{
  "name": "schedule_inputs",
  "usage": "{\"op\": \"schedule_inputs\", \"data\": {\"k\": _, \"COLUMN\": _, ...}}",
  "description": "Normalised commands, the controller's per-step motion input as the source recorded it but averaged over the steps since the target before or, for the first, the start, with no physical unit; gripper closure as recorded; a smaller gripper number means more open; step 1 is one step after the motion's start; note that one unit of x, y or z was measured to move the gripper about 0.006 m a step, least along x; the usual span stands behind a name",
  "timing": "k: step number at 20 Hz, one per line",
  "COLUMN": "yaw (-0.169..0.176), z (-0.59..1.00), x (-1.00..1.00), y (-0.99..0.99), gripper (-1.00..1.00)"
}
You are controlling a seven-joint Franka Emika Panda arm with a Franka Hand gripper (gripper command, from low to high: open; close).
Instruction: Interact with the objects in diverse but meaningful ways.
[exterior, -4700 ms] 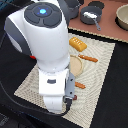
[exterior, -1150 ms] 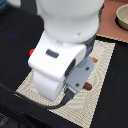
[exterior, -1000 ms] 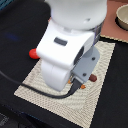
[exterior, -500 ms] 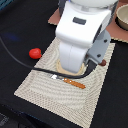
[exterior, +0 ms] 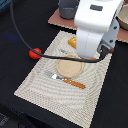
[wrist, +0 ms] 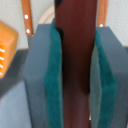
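Observation:
In the wrist view my gripper (wrist: 75,85) is shut on a brown sausage (wrist: 75,30), which stands lengthwise between the two green pads (wrist: 52,85). A corner of the yellow-orange ridged bread block (wrist: 7,45) shows beside the fingers. In the exterior view the arm's white body (exterior: 95,25) hides most of the sausage. The bread block (exterior: 73,42) peeks out by the arm at the mat's far side. A red tomato (exterior: 35,53) lies on the black table just off the mat, on the exterior view's left.
A round tan plate (exterior: 69,66) sits mid-mat on the woven placemat (exterior: 40,87), with an orange-handled fork (exterior: 69,80) just in front of it. A grey pot (exterior: 67,7) and a bowl (exterior: 122,17) stand on the brown board at the back. A black cable (exterior: 20,40) arcs over the table.
The arm has swung from the mat's front toward the back and the exterior view's right, uncovering the plate and the fork.

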Motion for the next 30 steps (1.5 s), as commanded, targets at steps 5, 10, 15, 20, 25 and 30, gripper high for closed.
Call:
{"op": "schedule_inputs", "data": {"k": 5, "yaw": 0.002, "z": -0.06, "x": -0.46, "y": 0.83, "gripper": 1.00}}
{"op": "schedule_inputs", "data": {"k": 10, "yaw": 0.003, "z": -0.15, "x": -0.53, "y": 0.83, "gripper": 1.00}}
{"op": "schedule_inputs", "data": {"k": 15, "yaw": 0.001, "z": -0.14, "x": -0.54, "y": 0.83, "gripper": 1.00}}
{"op": "schedule_inputs", "data": {"k": 20, "yaw": 0.000, "z": -0.17, "x": -0.55, "y": 0.85, "gripper": 1.00}}
{"op": "schedule_inputs", "data": {"k": 25, "yaw": 0.000, "z": -0.19, "x": -0.56, "y": 0.86, "gripper": 1.00}}
{"op": "schedule_inputs", "data": {"k": 30, "yaw": 0.000, "z": -0.18, "x": -0.58, "y": 0.84, "gripper": 1.00}}
